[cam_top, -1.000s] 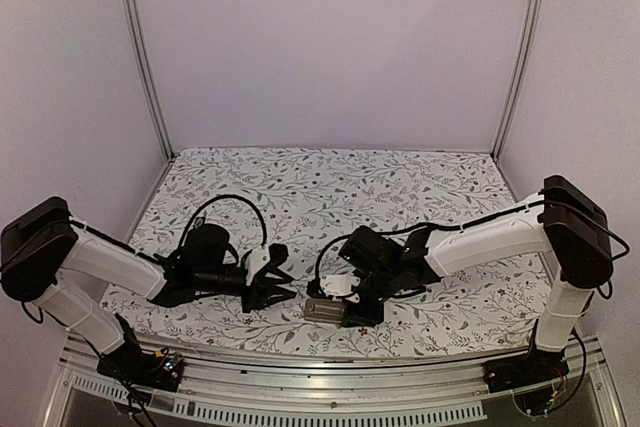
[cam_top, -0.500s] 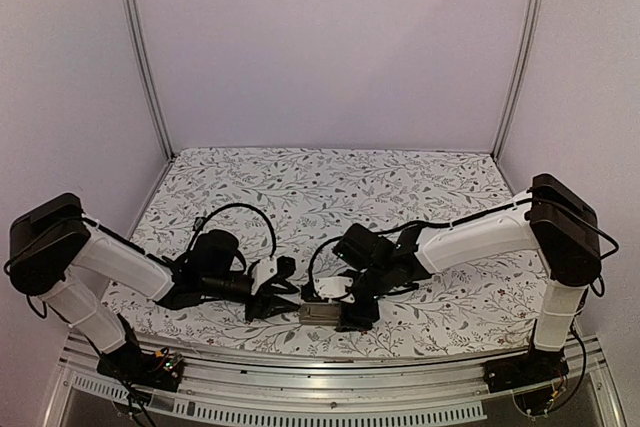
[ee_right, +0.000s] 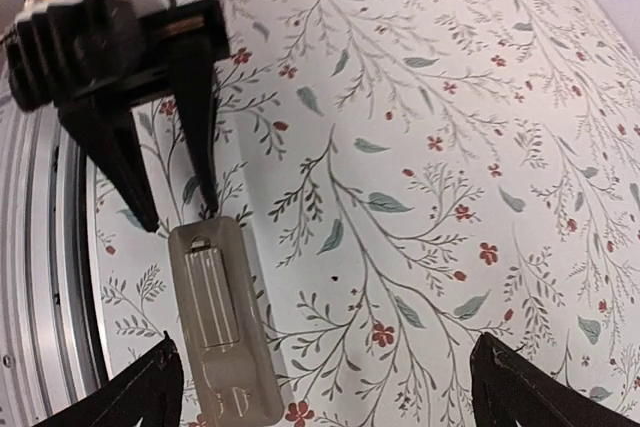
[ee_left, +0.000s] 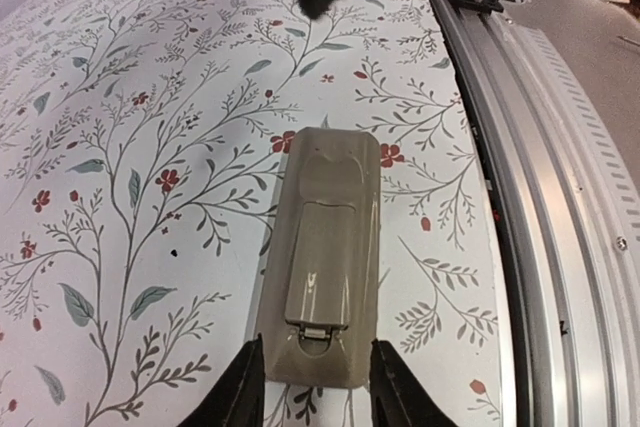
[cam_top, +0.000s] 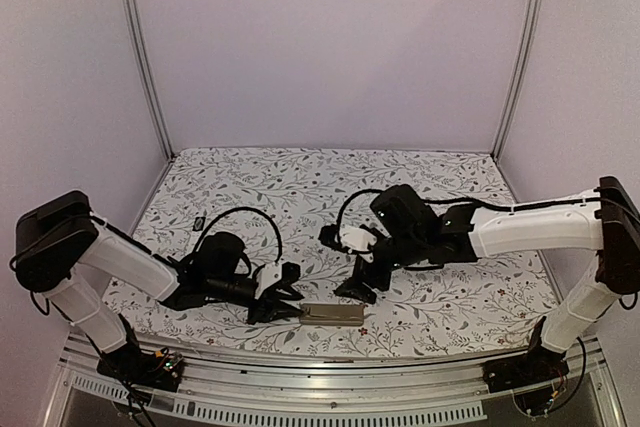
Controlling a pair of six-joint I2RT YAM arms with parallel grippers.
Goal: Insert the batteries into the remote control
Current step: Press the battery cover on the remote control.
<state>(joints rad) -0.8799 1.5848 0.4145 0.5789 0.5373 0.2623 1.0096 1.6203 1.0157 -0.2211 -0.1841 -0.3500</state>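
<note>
The remote control is a flat beige bar lying on the flowered cloth near the front edge. Its back faces up and the battery cover is closed. My left gripper is part open at the remote's near end, its black fingers not pressed against the long sides. It shows as two dark prongs in the right wrist view, at the remote's far end. My right gripper hangs wide open above and behind the remote, holding nothing. A pale, flat, longish object with a black end lies at the far left.
An aluminium rail runs along the front edge, just beside the remote. The left arm's black cable loops above the cloth. Plain walls with metal posts close in the back and sides.
My right gripper opened, let go of the remote and drew up and back. My left gripper slid right up to the remote's end.
</note>
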